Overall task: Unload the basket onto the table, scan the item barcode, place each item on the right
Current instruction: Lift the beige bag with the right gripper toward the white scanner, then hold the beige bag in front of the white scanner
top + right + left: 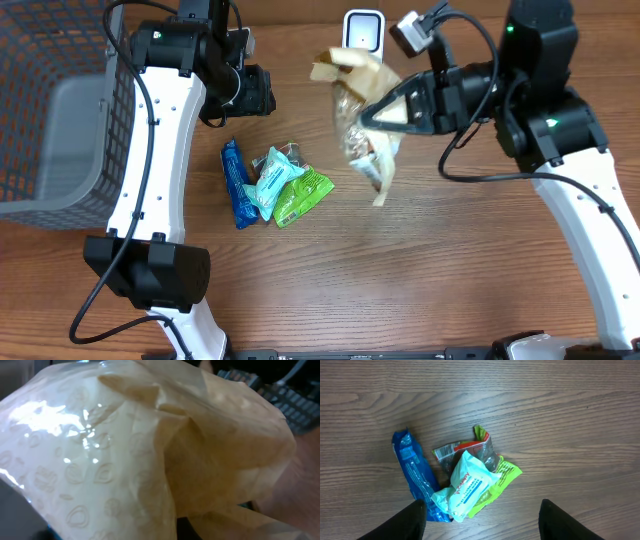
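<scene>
Up near twelve o'clock, my right gripper [383,112] is clamped on the tan bag [365,125], holding it aloft just below the white scanner [362,30], likely so its barcode can face the window. My left gripper [482,510] hangs empty, jaws apart, over the packets [272,185]. Wood-grain table [450,270]; grey basket [60,110] at nine o'clock.

Mesh basket [60,40], wooden table [450,260]

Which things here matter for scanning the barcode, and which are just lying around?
In the job: tan bag, shut in the right gripper; white device behind it, likely the scanner.
Lying about: blue packet, teal pack, green packet, clear wrapper, mesh basket; left gripper open, empty.
</scene>
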Robot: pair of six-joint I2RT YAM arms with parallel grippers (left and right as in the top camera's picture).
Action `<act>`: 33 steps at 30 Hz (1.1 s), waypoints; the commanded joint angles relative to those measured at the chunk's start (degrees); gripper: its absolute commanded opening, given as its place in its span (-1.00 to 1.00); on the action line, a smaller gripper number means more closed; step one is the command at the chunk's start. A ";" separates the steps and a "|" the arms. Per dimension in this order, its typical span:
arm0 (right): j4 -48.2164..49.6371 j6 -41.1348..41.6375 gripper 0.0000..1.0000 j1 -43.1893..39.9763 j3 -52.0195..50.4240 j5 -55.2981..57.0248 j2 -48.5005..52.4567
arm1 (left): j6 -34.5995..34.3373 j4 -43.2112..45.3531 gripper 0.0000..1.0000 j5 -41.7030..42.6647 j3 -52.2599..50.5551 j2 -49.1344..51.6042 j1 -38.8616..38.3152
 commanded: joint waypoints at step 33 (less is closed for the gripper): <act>8.92 9.86 -0.93 -8.44 0.76 -0.63 4.46 | 0.02 0.11 0.46 0.90 -0.22 0.57 -0.13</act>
